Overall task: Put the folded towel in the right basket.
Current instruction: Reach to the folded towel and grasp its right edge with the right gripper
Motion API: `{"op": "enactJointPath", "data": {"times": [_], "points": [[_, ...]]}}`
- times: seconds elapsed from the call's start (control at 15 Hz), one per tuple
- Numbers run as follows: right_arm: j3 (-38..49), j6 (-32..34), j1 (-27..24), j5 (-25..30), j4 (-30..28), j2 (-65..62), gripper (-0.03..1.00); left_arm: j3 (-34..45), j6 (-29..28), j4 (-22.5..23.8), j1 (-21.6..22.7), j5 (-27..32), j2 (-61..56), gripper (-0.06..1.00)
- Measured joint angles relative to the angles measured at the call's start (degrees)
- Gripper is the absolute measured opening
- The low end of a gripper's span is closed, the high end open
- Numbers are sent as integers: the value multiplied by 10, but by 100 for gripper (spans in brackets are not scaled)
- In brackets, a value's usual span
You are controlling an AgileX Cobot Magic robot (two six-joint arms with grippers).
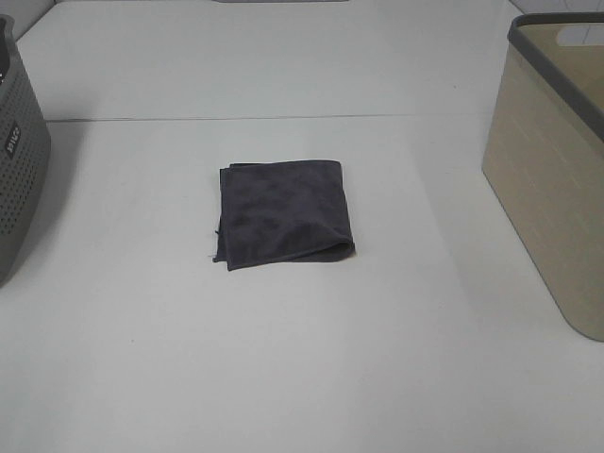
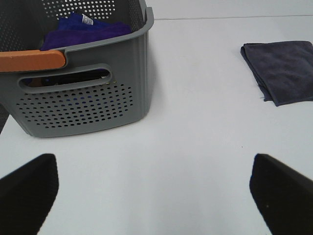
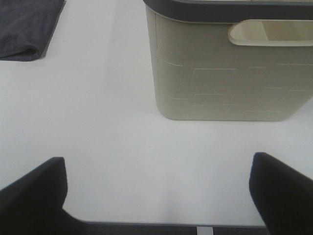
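One high view: folded towel (image 1: 283,212) flat on table (image 1: 283,368), between left basket (image 1: 17,160) and right basket (image 1: 543,189), touching neither, likely reachable by either arm; no arms visible.
Left wrist: left gripper (image 2: 154,171) spread, empty; only here the left basket shows purple cloth (image 2: 83,27) inside.
Right wrist: right gripper (image 3: 157,166) spread, empty, near right basket; its handle slot (image 3: 274,32) visible.

Up high, the grey basket (image 1: 19,160) and beige basket (image 1: 552,179) both run off the frame. My left claw (image 2: 155,188), my right claw (image 3: 156,188): only dark finger ends showing.
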Motion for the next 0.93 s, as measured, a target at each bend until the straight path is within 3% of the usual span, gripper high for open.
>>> {"op": "enactJointPath", "data": {"times": [0.93], "points": [[0,0,0,0,0,0,97,0,0,0,0,0,0,99]]}}
